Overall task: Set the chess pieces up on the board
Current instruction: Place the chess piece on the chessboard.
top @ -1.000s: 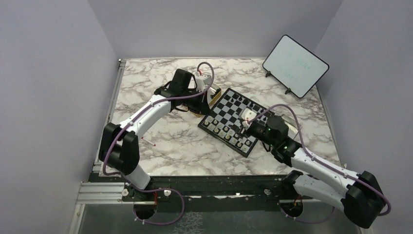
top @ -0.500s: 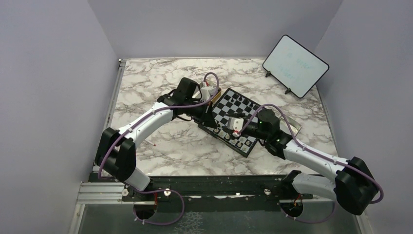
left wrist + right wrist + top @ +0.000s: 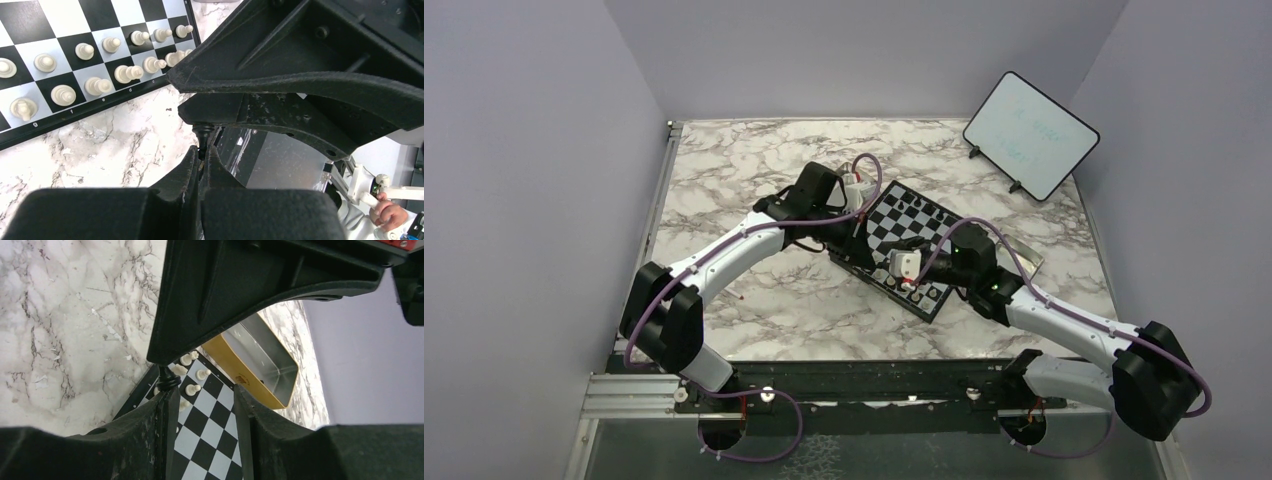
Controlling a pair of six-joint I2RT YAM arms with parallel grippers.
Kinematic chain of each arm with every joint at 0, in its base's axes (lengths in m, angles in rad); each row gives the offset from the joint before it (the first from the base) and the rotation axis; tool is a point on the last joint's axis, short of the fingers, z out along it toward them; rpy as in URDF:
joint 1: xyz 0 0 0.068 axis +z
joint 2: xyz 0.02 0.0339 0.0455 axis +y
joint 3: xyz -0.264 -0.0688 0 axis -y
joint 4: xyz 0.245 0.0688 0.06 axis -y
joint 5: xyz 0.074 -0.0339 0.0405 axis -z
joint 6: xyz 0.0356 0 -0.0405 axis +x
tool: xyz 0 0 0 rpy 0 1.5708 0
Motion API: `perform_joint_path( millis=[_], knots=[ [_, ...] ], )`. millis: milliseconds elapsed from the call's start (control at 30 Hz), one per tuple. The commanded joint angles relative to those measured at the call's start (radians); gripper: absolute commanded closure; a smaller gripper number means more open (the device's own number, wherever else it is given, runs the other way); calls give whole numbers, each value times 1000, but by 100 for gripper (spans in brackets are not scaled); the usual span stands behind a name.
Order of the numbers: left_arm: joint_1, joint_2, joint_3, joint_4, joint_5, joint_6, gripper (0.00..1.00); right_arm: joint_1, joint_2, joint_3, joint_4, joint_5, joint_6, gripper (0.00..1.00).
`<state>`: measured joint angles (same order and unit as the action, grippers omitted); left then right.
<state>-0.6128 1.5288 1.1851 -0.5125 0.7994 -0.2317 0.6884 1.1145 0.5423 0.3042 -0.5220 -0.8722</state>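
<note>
My left gripper (image 3: 202, 149) is shut on a tiny black chess piece (image 3: 202, 134), whose base sticks out past the fingertips. In the top view the left gripper (image 3: 860, 232) hangs over the near-left edge of the board (image 3: 894, 222), tip to tip with my right gripper (image 3: 882, 255). In the right wrist view the right gripper (image 3: 205, 390) is open, with only the board (image 3: 210, 440) showing in the gap. The black chess piece (image 3: 168, 377) rests against the tip of its left finger. Pale pieces (image 3: 100, 65) fill two rows along one board edge; black pieces (image 3: 919, 205) stand at the far side.
An open gold tin (image 3: 260, 370) lies just beyond the board's left edge, mostly under my left arm in the top view. A grey metal sheet (image 3: 1024, 258) lies right of the board. A white tablet (image 3: 1030, 135) stands propped at the back right.
The right gripper edged left toward the left gripper, and its jaws narrowed a little. The left gripper moved right and nearer, still shut on the black piece.
</note>
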Motion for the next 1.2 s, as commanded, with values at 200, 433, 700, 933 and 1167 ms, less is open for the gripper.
perform_joint_path(
  millis=[200, 433, 700, 933, 1167],
  knots=[
    [-11, 20, 54, 42, 2, -19, 100, 20, 2, 16, -66, -99, -42, 48],
    [-18, 34, 53, 59, -3, -30, 100, 25, 0, 14, -50, -116, -30, 50],
    [-19, 47, 65, 70, -19, -35, 100, 25, -34, -23, -35, 1, 65, 46],
    [-18, 71, 135, 70, -146, -35, 100, 25, -192, -81, -80, 213, 292, 37],
    [-19, 159, 236, 61, -341, -21, 100, 25, -405, -113, -171, 334, 615, 34]
  ],
)
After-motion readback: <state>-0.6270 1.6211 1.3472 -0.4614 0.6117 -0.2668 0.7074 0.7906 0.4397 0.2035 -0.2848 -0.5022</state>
